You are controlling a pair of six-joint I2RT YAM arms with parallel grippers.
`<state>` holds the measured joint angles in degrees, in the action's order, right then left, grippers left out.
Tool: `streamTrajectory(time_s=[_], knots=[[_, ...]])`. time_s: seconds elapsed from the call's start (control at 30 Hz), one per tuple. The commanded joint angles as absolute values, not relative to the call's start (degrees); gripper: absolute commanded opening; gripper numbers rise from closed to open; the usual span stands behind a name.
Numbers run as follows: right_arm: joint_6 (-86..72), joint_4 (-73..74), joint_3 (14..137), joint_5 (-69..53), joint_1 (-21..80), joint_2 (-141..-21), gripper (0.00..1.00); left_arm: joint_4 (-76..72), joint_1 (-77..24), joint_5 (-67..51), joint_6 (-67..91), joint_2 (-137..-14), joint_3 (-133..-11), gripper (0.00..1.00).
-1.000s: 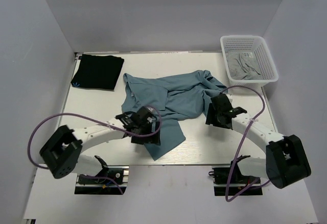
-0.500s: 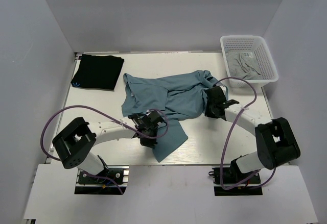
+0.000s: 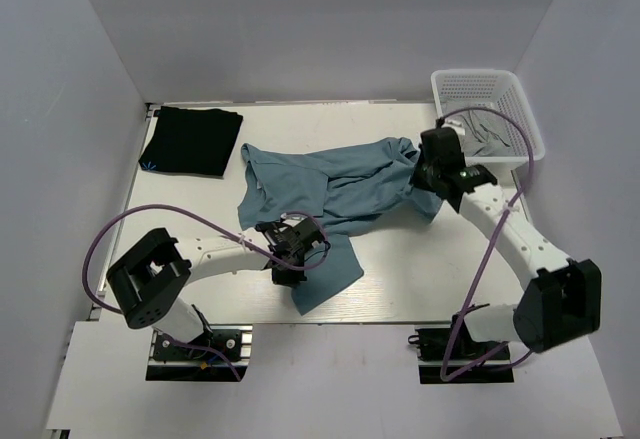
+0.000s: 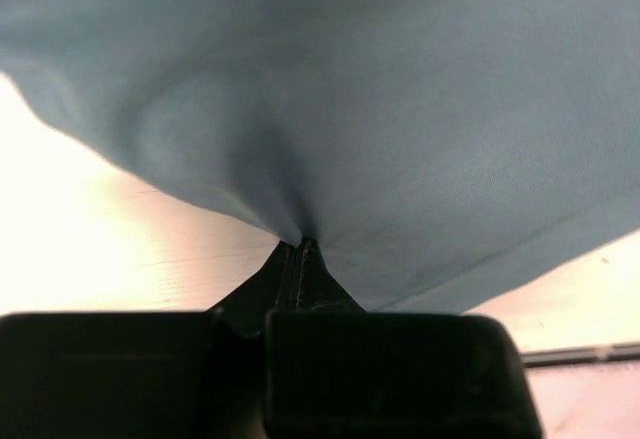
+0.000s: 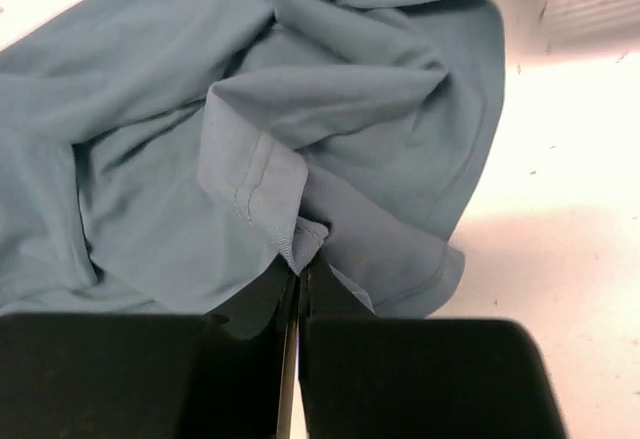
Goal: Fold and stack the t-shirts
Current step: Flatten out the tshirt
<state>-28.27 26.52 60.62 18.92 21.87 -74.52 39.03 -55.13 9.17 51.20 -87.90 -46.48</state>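
No readable text, label, brand, number or sign shows in any view.

Your left arm [image 3: 215, 254] and right arm [image 3: 510, 234] are built alike: smooth white tubular links joined by chunky, boxy black joint housings. A thin purple cable [image 3: 150, 210] runs loose beside the left arm, and a matching purple cable [image 3: 478, 271] trails along the right one. Each arm is bolted to a flat black base plate, left [image 3: 195, 344] and right [image 3: 465, 344]. On your wrist cameras, the left pincer [image 4: 303, 249] shows two blocky matte-black fingers [image 4: 390, 379] tapering to thin tips, and the right pincer [image 5: 298, 264] has the same shape and colour.
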Motion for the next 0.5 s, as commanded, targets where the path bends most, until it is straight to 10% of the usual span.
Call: streamTrajectory(time_s=[0.0,0.47], knots=[[-26.8,29.1,69.0,20.3,20.4,-79.4,0.00,47.1,-54.2,20.3,51.2,-91.4,-41.5,0.00],[-21.5,32.7,97.1,17.2,14.2,-105.3,0.00,53.3,-53.7,22.6,57.7,-90.2,-42.0,0.00]])
